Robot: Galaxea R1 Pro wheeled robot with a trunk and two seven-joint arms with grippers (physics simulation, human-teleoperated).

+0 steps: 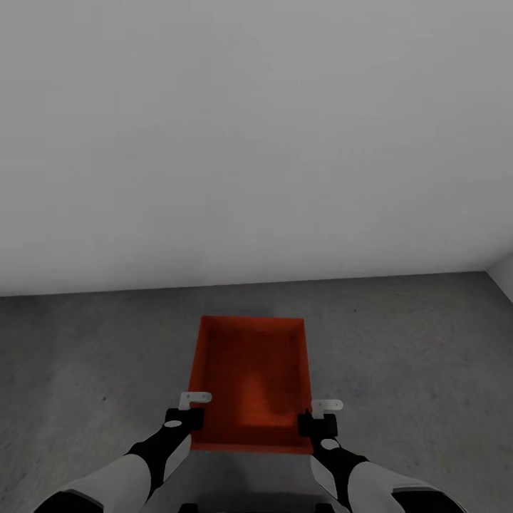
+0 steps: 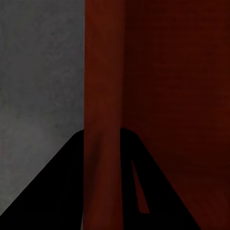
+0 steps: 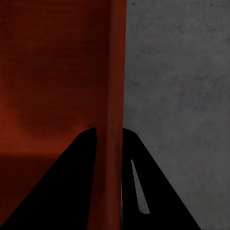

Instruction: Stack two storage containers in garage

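Over the dark grey mottled floor (image 1: 427, 356), before a pale grey wall (image 1: 256, 142): one red-orange storage container (image 1: 251, 381), open side up, long axis running straight away from the robot toward the wall, short near wall closest to the trunk. Whether resting on the floor or held just above it, hard to tell.

At its near corners, both arms reaching forward and low, roughly parallel. Left pincer (image 1: 192, 410) clenched on the container's left long wall, one finger inside, one outside, as in the left wrist view (image 2: 101, 158). Right pincer (image 1: 319, 417) likewise grasping the right long wall (image 3: 109, 158).

Fingertips dark and silhouetted in both wrist views; forearms cut off at the head view's lower edge.
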